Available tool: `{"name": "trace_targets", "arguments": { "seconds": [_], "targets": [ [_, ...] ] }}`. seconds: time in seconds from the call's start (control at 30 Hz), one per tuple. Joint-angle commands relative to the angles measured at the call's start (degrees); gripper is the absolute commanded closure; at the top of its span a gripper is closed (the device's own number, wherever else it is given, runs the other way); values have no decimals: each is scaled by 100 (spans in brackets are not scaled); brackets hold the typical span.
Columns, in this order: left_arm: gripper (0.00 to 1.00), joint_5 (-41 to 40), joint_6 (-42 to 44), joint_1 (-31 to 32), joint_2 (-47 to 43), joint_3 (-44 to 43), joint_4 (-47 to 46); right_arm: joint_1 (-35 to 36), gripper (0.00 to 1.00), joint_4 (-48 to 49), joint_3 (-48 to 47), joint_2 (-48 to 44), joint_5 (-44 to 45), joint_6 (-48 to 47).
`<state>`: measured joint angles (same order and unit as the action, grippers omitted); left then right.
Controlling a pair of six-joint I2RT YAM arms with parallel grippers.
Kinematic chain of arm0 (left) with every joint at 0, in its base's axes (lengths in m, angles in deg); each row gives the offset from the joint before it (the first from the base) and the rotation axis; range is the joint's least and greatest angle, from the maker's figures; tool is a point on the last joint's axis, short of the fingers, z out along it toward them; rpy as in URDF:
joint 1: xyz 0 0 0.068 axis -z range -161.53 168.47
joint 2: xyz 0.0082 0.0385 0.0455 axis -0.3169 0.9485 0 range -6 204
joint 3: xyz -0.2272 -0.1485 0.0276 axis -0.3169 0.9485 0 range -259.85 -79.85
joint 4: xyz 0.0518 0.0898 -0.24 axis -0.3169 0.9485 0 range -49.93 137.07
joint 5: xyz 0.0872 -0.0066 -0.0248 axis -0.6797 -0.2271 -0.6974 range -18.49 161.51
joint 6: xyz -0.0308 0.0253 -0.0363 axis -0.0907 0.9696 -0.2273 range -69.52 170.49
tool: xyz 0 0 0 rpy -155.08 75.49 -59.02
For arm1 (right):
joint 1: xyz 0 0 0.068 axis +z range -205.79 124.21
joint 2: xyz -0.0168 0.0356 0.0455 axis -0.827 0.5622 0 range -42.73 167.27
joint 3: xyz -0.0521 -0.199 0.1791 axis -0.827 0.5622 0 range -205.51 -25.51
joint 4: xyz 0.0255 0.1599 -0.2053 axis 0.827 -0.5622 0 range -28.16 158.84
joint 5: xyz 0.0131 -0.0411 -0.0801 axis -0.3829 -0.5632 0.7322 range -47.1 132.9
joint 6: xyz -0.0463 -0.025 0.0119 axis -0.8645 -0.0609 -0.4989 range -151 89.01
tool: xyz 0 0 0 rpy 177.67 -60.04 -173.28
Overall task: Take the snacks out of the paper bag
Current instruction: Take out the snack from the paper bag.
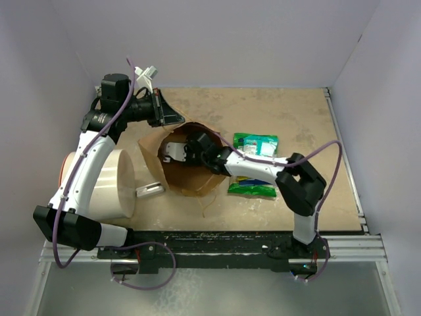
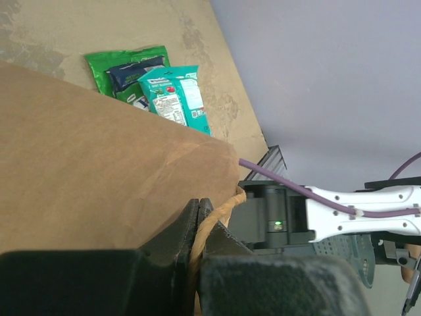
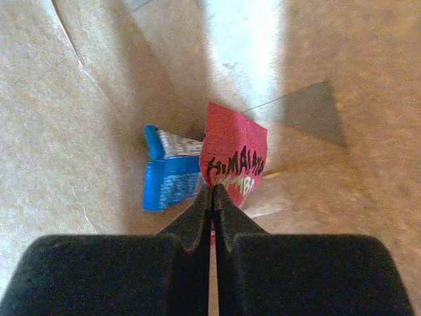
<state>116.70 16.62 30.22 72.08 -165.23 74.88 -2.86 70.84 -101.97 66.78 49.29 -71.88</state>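
L pincer (image 2: 199,222): clamped on twisted handle (image 2: 220,205) of brown kraft paper bag (image 2: 85,171).
R pincer (image 3: 212,197): inside bag, closed on red foil packet (image 3: 233,155).

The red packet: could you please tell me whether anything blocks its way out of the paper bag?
Nothing visible does: the right pincer grips the red packet, the blue packet lies beside it, and the left pincer holds the paper bag by its handle.
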Motion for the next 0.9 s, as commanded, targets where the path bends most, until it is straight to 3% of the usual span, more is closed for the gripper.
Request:
{"name": "trace_targets", "arguments": {
  "seconds": [0.0, 0.33, 0.53, 0.63, 0.8, 0.87],
  "targets": [
    [100, -31, 53, 12, -175, -97, -193, -10, 100, 63, 255, -939, -484, 8],
    [100, -183, 6, 12, -85, -237, -154, 43, 100, -198, 1435, -2921, -2286, 15],
    [100, -341, 18, 12, -103, -288, -12, 69, 100, -686, 1415, -4290, -2928, 393],
    [100, -389, 13, 5, -85, -289, 1, 69, 100, -1334, 1163, -4878, -2902, 439],
    [100, -429, 39, 4, -73, -295, 46, 69, 100, -1881, 891, -5857, -2178, 750],
    [100, -437, 71, 3, -65, -290, 90, 69, 100, -1759, 877, -6166, -1486, 977]
  ]
}}
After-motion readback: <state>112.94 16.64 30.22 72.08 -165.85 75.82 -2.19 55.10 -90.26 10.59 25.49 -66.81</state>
